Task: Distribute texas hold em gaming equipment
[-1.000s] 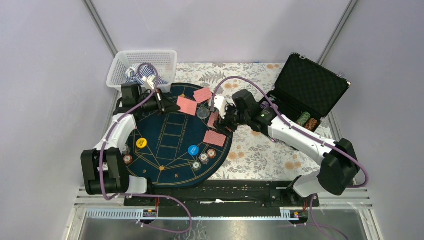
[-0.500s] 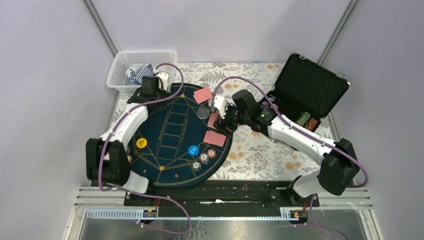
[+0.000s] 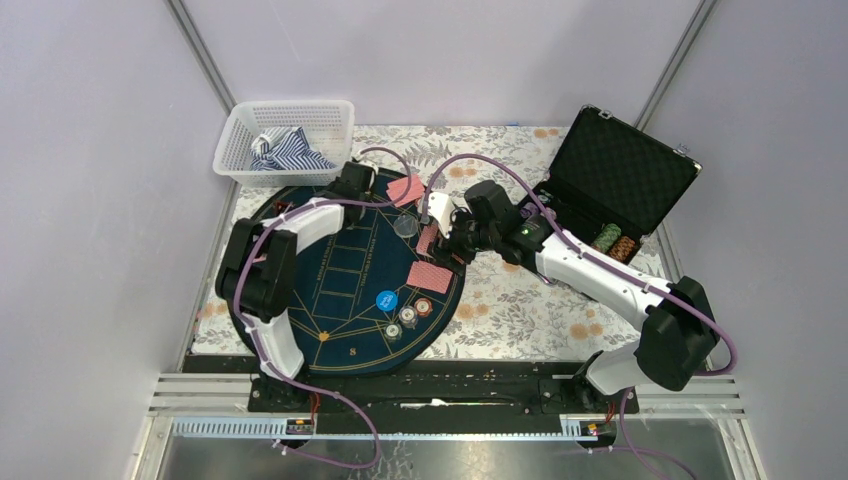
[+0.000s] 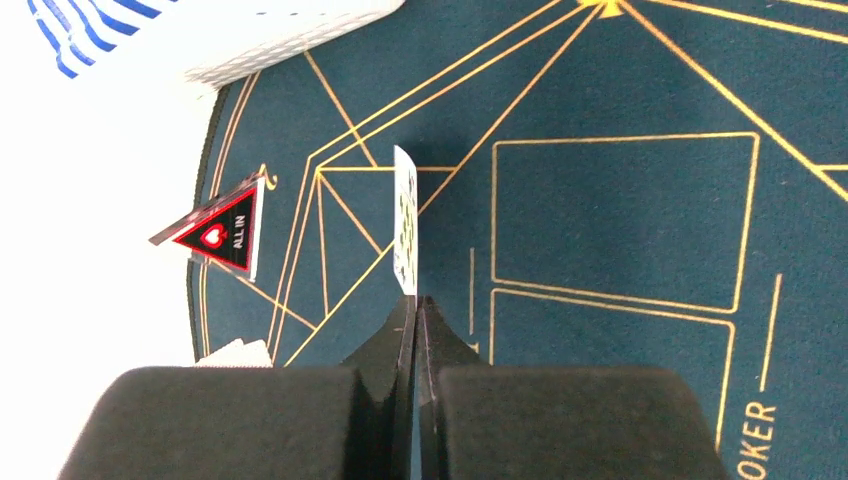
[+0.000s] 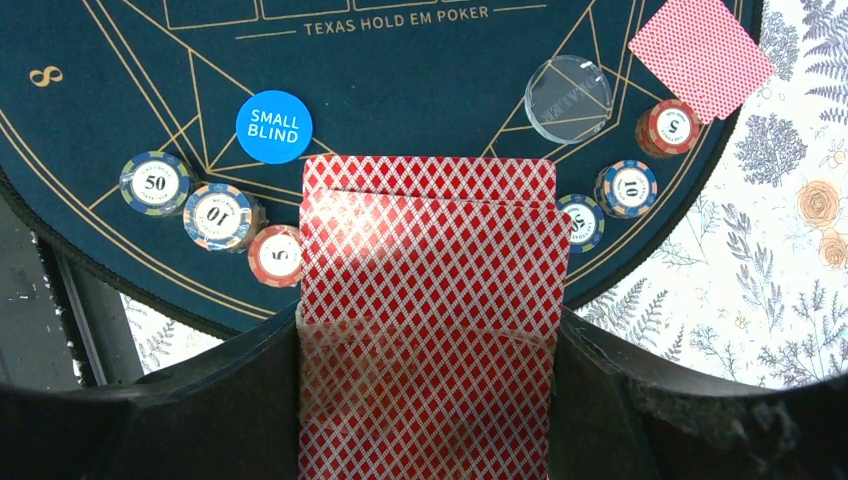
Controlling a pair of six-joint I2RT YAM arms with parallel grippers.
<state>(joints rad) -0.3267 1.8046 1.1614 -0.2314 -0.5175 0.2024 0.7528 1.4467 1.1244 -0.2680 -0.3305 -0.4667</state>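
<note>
My left gripper point(image 4: 416, 300) is shut on a single playing card point(image 4: 405, 220), held edge-on above the dark blue mat point(image 4: 620, 80); in the top view that gripper point(image 3: 357, 181) is at the mat's back edge. My right gripper point(image 5: 428, 340) is shut on a deck of red-backed cards point(image 5: 430, 250) over the mat's right side point(image 3: 438, 240). Loose red cards point(image 3: 405, 190) point(image 3: 428, 277) lie face down on the mat. A blue SMALL BLIND disc point(image 5: 274, 127), a clear disc point(image 5: 568, 98) and chip stacks point(image 5: 220, 215) point(image 5: 627, 188) sit near the mat's rim.
A white basket point(image 3: 285, 135) with striped cloth stands at the back left. The open black case point(image 3: 620, 175) at the back right holds more chips point(image 3: 615, 242). A triangular ALL IN marker point(image 4: 215, 230) lies at the mat's edge. A floral cloth point(image 3: 520, 310) covers the table.
My left arm has moved its gripper a little along the mat's back edge, keeping the card above the mat. It now covers the yellow disc. The right arm has stayed still.
</note>
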